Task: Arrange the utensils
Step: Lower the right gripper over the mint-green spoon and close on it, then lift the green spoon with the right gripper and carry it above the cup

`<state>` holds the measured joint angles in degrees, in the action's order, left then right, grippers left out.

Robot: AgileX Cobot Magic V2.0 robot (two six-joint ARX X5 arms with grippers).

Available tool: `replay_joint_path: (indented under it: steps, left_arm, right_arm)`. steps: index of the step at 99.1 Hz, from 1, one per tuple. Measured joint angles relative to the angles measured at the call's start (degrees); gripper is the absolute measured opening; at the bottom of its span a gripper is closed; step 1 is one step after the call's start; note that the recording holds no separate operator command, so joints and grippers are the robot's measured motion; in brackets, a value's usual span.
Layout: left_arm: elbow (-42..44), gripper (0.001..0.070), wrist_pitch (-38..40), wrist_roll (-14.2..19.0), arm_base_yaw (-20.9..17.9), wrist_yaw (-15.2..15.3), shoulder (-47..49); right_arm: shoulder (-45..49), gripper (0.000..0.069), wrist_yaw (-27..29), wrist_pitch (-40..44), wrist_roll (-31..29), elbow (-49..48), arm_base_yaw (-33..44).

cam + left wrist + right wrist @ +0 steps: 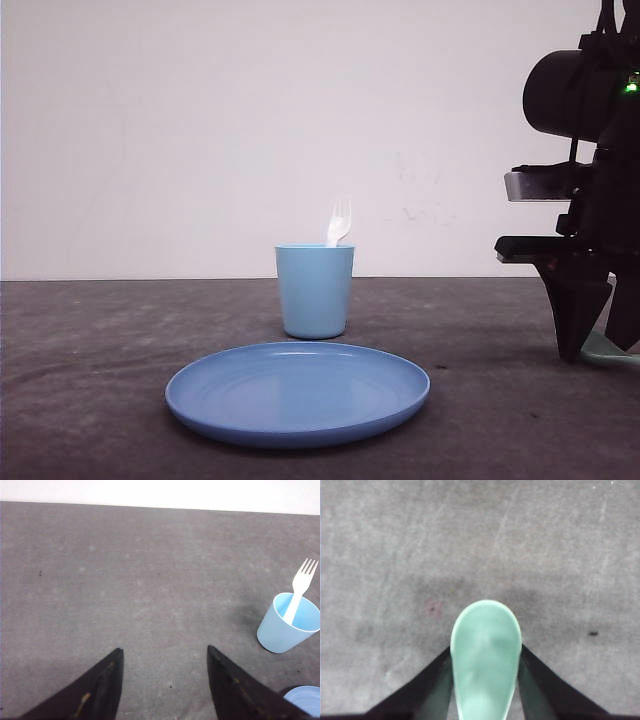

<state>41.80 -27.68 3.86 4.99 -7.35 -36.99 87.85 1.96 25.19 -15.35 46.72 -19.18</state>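
Observation:
A white fork [340, 220] stands tines-up inside the light blue cup [315, 290]; the left wrist view shows that fork [301, 587] in the cup [285, 630] too. The mint-green spoon [486, 655] sits between the black fingers of my right gripper [486, 649], its oval bowl reaching past the fingertips, and both fingers press against its sides. At the table's right, the right gripper [602, 352] points down close to the surface with the spoon [612, 348] at its tips. My left gripper [164, 650] is open over bare table, with nothing between its fingers.
A round blue plate [298, 392] lies in front of the cup, near the table's front edge; its rim [305, 700] also peeks into the left wrist view. The dark grey table [100, 350] ends at a white wall behind.

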Motion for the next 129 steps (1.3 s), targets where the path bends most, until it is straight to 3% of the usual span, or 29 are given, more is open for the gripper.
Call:
replay_joint_path:
  steps: [28, 50, 87, 129]
  left_arm:
    - [0.00, 0.0317, 0.00, 0.00, 0.00, -0.02, 0.00]
    - [0.00, 0.0317, 0.00, 0.00, -0.02, -0.02, 0.00]
    - [0.00, 0.0317, 0.00, 0.00, -0.07, -0.02, 0.00]
    - [0.00, 0.0317, -0.02, 0.07, -0.11, -0.04, 0.00]
  right_arm:
    - [-0.39, 0.0197, -0.37, -0.09, 0.55, 0.17, -1.25]
    - [-5.95, 0.0197, -1.66, -2.36, 1.86, 4.50, -4.13]
    - [-9.55, 0.0197, -6.93, -32.26, 5.11, 6.78, -12.15]
    - [-0.52, 0.0197, -6.47, -55.76, 10.16, 7.17, -16.52]
